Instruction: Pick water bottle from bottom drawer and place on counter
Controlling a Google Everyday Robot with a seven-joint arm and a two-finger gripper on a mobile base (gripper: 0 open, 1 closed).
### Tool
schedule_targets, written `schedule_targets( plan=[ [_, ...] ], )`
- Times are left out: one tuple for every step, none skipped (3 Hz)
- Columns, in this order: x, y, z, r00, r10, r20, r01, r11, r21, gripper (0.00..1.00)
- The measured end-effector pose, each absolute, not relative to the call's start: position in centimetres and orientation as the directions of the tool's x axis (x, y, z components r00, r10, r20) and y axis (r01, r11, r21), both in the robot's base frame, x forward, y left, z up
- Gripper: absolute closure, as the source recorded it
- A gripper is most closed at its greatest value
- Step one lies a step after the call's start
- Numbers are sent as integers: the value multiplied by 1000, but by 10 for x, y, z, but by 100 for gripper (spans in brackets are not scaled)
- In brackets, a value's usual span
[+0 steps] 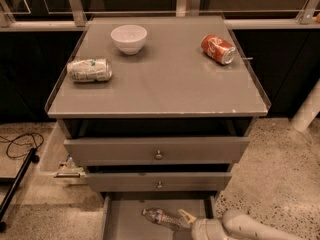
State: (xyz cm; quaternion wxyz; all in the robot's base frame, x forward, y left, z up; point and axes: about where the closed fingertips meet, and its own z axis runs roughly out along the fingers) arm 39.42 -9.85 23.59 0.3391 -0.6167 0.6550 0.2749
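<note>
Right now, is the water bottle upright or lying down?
Lying down: the water bottle lies on its side in the open bottom drawer, with the gripper at its base.

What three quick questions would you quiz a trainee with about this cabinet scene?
1. True or false: the water bottle stands on the counter.
2. Which thing on the counter lies nearest its front edge? A) white bowl B) silver-green can C) red soda can
3. Fill in: the gripper is down at the open ___ drawer, right beside the water bottle.
Key: 1 false, it lies in the bottom drawer. 2 B. 3 bottom.
</note>
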Motion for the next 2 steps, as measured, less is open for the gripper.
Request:
schedule_targets(
  plan=[
    [367,-83,217,-43,-584,-811,-996,91,-12,0],
    [369,-73,210,-36,-584,-811,-996,85,-17,0]
  ],
)
